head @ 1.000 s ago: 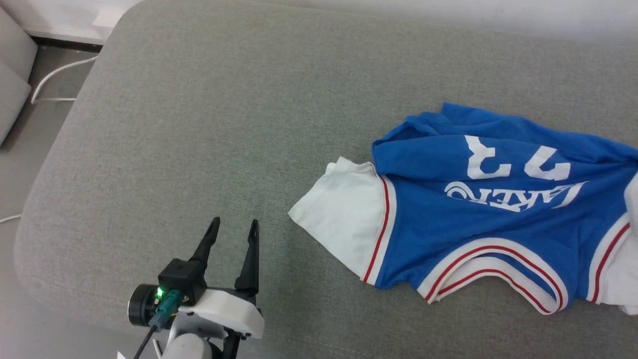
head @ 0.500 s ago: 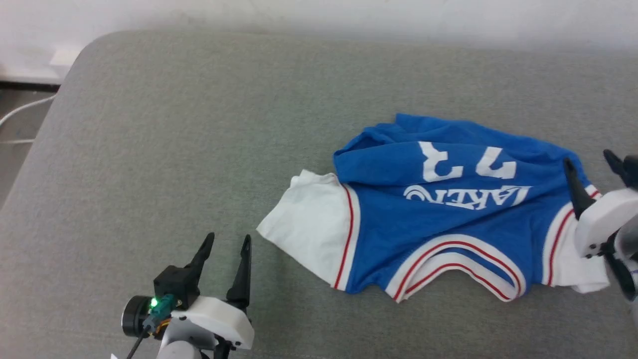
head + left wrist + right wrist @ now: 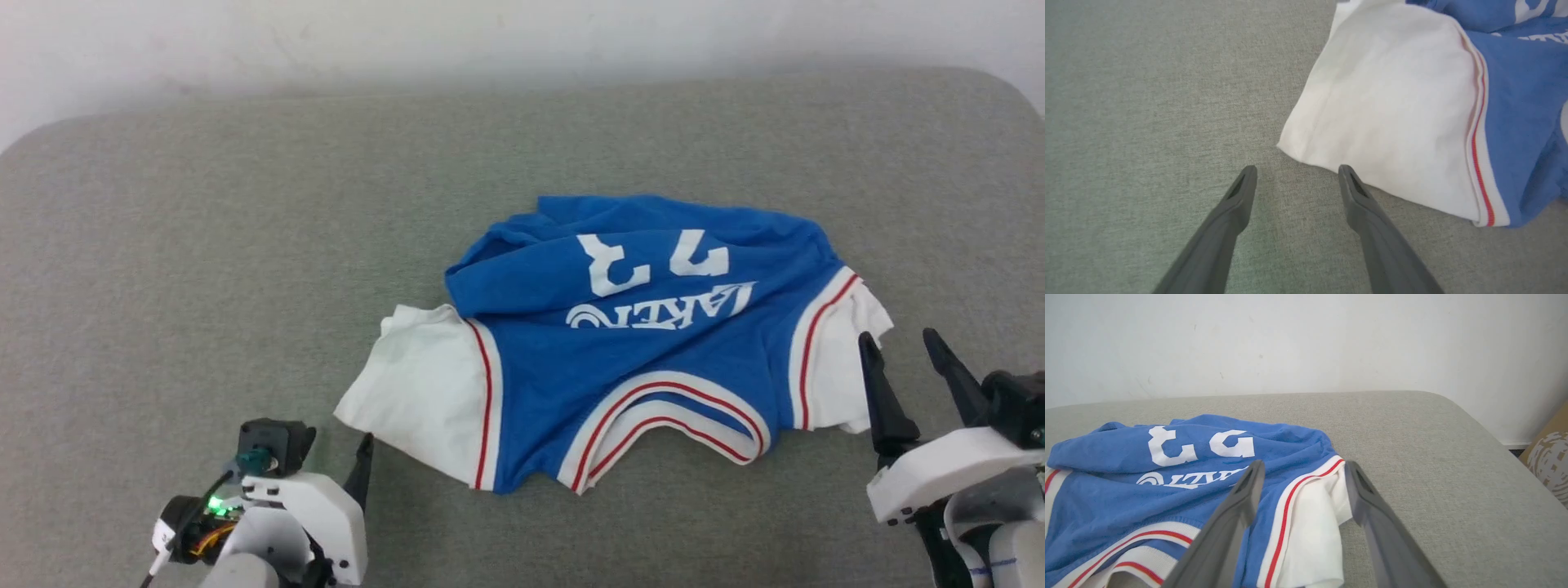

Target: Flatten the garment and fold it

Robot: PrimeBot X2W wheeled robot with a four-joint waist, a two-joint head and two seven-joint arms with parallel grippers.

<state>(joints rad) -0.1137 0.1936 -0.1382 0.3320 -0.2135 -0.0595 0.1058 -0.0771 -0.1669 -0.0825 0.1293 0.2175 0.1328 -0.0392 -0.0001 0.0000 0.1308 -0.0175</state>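
1. A wide grey woven upholstered cushion (image 3: 204,245) with rounded corners stands against a plain white wall (image 3: 326,49). Its soft, grippy weave will probably drag at cloth, so anything pulled across it may bunch rather than slide.
2. The garment, a royal blue jersey-style T-shirt (image 3: 637,359) with a white "23" and lettering, lies crumpled a little right of the cushion's middle. The collar is toward the robot. The far part of the body is rumpled and folded over itself. Folding before that is spread out would lock the creases in.
3. The right gripper (image 3: 898,339), white-bodied with two long dark fingers, sits just beside the right-hand white sleeve (image 3: 837,359). Its jaws are spread and hold nothing. That sleeve is doubled up, so a pinch may catch only one layer.
4. The left gripper (image 3: 1297,169) hovers just short of the corner of the left-hand white sleeve (image 3: 1392,114). Its jaws are also spread and empty. A low approach could push that corner under instead of gripping it.
5. A brown cardboard box (image 3: 1549,465) with a pale print stands beyond the cushion's right edge. It is well apart and blocks nothing.
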